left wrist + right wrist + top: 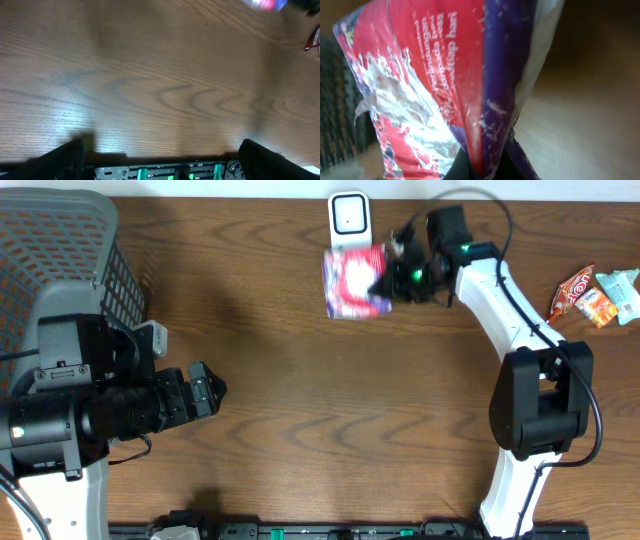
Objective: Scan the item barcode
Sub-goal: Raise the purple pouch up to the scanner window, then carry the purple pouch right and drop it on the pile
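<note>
On my overhead feed the right claw [398, 276] sits in the upper middle of the frame, clenched on the right edge of a red and purple packet [352, 283]. The packet is just below a white scanner [349, 216] standing at the top edge of the counter [320, 410]; I cannot tell whether the two touch. Through the right wrist camera the packet [435, 85] fills most of the view, crinkled, with white lettering, its lower end pinched between dark fingers [457, 170] at the bottom. The left claw [208, 390] is at the lower left, released and holding nothing, spread wide over bare wood. A grey basket [60, 240] takes the upper left corner, and a few small snack packets [598, 295] lie at the right edge.
</note>
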Tool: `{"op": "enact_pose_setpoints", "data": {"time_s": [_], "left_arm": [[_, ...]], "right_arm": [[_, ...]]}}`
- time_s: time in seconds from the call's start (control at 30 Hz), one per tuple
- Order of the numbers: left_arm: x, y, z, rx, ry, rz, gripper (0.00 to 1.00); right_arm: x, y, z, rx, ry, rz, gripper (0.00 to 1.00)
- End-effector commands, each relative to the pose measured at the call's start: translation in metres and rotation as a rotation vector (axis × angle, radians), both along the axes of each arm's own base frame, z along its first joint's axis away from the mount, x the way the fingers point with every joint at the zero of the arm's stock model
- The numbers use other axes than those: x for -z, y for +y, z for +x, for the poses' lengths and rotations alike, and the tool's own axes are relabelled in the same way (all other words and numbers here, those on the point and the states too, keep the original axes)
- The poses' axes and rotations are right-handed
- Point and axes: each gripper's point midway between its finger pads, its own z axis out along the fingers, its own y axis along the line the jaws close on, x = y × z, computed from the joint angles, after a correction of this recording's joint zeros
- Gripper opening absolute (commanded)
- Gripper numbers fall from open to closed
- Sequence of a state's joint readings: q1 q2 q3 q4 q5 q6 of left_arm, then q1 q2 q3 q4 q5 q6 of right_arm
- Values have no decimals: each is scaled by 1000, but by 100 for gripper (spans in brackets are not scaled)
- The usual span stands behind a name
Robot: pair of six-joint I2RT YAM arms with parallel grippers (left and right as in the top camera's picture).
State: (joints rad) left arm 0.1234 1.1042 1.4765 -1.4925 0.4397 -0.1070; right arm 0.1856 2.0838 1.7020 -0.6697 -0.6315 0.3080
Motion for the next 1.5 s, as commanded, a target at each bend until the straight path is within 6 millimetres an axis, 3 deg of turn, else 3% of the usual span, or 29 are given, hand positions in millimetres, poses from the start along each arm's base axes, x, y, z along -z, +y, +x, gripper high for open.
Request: {"op": "enact_pose_setpoints", "data": {"time_s": [0.0,0.13,0.27,0.4,0.63,0.77,0.9,1.0,1.13,1.33,1.47], "left_arm": [[1,0,0,3,3,-3,98],[1,0,0,3,3,-3,98],[1,0,0,3,3,-3,98],[1,0,0,3,3,-3,98],[1,0,0,3,3,-3,98],[1,0,0,3,3,-3,98],[1,0,0,3,3,-3,98],[1,0,0,3,3,-3,98],[1,0,0,3,3,-3,98],[1,0,0,3,3,-3,98],[1,0,0,3,3,-3,98]], "right_arm": [[-38,-2,33,150,-91,32,1],[-47,-18,67,333,-196,-19,1],[-55,-11,87,362,-311,-18,2],[-50,1,102,376,-351,28,1],[-26,5,109,369,-345,23,1],[-46,-9,112,366,-383,32,1],[-71,-58,114,431,-408,-2,1],[-75,-117,109,547,-366,-77,1],[-53,-205,85,670,-253,-262,1],[-18,-318,33,767,-86,-598,1],[-15,-371,11,846,-39,-714,3]]}}
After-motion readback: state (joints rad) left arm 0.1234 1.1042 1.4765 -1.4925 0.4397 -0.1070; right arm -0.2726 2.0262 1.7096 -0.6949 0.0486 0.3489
